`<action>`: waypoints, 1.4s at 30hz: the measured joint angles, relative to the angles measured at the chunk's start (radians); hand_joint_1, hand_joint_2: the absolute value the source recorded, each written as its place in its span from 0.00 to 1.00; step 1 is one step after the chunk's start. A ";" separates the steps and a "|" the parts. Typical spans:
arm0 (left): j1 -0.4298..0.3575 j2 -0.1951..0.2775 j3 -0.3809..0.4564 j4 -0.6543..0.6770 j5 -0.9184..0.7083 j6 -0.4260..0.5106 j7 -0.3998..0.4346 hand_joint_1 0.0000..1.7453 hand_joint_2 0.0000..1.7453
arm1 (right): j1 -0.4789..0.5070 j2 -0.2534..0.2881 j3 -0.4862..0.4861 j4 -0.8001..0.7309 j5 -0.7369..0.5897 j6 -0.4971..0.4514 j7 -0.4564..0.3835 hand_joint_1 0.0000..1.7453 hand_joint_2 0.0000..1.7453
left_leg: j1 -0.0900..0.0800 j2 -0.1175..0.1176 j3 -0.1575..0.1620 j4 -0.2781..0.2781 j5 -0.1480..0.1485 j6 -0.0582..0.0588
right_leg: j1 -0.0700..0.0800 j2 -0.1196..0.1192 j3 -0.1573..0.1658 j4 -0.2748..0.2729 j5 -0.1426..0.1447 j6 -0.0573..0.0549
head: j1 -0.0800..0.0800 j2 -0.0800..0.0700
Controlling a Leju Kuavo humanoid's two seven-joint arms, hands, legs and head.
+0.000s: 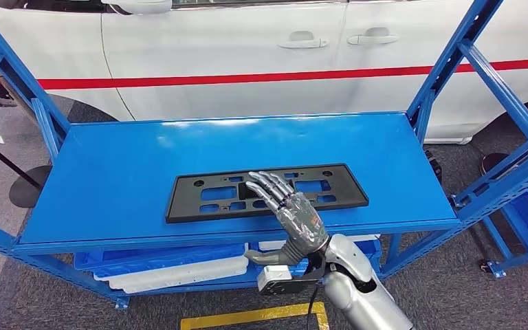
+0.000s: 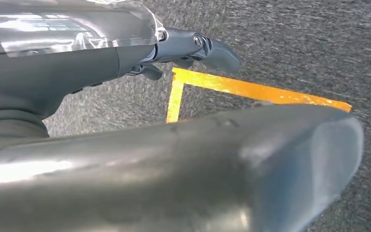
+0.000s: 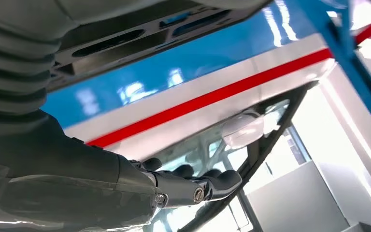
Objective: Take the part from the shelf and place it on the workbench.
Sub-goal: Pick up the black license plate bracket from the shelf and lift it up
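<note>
Roughly mid-reach. R hand (image 1: 295, 218) was stretched flat above the shelf's top deck (image 1: 110, 172), fingers (image 1: 269, 187) apart and extended, holding nothing; fingertips overlapped the near-centre of the black plate bracket (image 1: 206, 196) in head view. Whether they touched it: couldn't tell. L hand (image 2: 193, 48) hung by the floor near a yellow tape line (image 2: 251, 89); fingers looked loosely extended, nothing in them.

Judgement on step: part is thin and flat on smooth metal, so a top-down pinch would likely slip. Better to work thumb under near long edge w/ fingers on top, or hook a cut-out, then lift level.

Part lay lengthwise across deck, near front edge, just beyond and under R hand. White car w/ red stripe (image 1: 261, 77) stood behind.
</note>
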 joint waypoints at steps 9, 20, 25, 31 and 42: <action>0.001 -0.006 0.000 0.000 -0.006 -0.006 -0.015 0.00 0.00 | -0.087 0.002 0.102 0.170 0.377 -0.268 0.216 0.00 1.00 | -0.004 -0.005 0.016 0.004 -0.020 -0.032 | 0.004 0.000 0.073 -0.244 0.163 -0.024 | 0.000 0.000; 0.002 -0.009 -0.001 0.000 -0.010 -0.003 -0.016 0.00 0.00 | -0.174 0.075 0.158 0.365 0.534 -0.273 0.307 0.00 1.00 | 0.000 -0.002 -0.036 0.107 -0.038 -0.047 | 0.005 -0.001 0.096 -0.251 0.154 -0.046 | 0.000 0.000; 0.002 -0.009 -0.001 0.000 -0.010 -0.002 -0.018 0.00 0.00 | -0.220 0.095 0.172 0.461 0.582 -0.282 0.338 0.00 1.00 | -0.002 -0.004 0.010 0.009 -0.015 -0.023 | 0.010 0.000 0.097 -0.245 0.144 -0.024 | 0.000 0.000; -0.001 -0.009 -0.002 0.000 -0.016 -0.002 -0.019 0.00 0.00 | -0.270 0.110 0.187 0.587 0.679 -0.337 0.431 0.00 1.00 | 0.001 -0.003 0.015 0.002 -0.015 -0.002 | 0.000 -0.001 -0.040 0.024 0.022 -0.002 | 0.000 0.000; -0.005 -0.006 -0.019 0.000 -0.024 -0.005 -0.031 0.00 0.00 | -0.370 0.156 0.222 0.772 0.689 -0.335 0.497 1.00 1.00 | -0.001 -0.003 0.013 0.032 -0.046 -0.043 | 0.000 -0.001 0.076 -0.256 0.173 -0.040 | 0.000 0.000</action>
